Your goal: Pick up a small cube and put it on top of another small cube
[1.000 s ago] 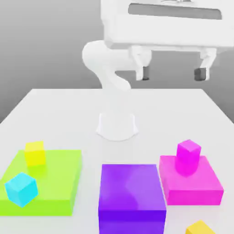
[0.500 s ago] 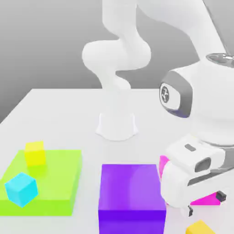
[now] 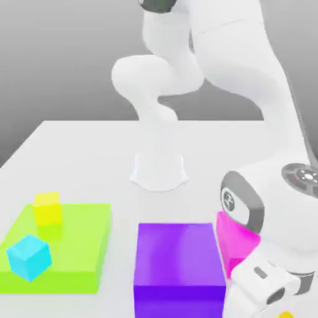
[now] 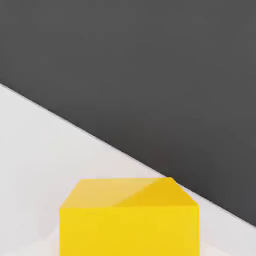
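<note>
The yellow cube (image 4: 129, 220), plain and smooth with sharp edges, sits near the desk (image 3: 81, 155) edge; the pincer is closed, though its hold on it is unclear.

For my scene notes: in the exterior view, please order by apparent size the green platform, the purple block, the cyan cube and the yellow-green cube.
1. green platform
2. purple block, nearer the camera, so unsure
3. cyan cube
4. yellow-green cube, similar; farther away

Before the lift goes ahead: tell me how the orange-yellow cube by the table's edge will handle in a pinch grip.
The orange-yellow cube looks rigid, with flat faces, so it probably won't roll. Its smooth, glossy sides could slip. It sits near the table edge, so a sideways nudge might push it off.
</note>
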Robot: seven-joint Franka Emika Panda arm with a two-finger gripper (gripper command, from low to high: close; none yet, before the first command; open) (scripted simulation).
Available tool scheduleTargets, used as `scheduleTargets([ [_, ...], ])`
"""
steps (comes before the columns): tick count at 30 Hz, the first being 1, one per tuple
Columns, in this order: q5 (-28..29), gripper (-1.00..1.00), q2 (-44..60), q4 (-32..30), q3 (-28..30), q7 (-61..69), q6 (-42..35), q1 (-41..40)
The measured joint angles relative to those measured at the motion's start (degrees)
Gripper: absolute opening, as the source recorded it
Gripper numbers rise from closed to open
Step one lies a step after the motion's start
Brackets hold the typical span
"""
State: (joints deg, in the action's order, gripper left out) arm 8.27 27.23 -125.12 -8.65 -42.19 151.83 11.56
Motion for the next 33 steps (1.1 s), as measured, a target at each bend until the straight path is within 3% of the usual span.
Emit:
scheduleTargets([
  [8,-1.19,-1.0,-16.27,-11.04,-5.7,12.5,-5.37,0.12],
  [13,-5.44,-1.0,-26.95,-19.2,-9.3,24.69,-7.45,2.24],
  [23,-16.42,-1.0,-48.33,-35.32,-6.95,51.0,-12.19,13.96],
  [29,-16.37,-1.0,-41.4,-39.29,-7.78,53.27,-1.4,14.92],
  [30,-15.89,1.0,-39.81,-39.59,-7.8,52.94,0.45,14.87],
  [33,-15.89,1.0,-39.81,-39.59,-7.8,52.94,0.45,14.87],
])
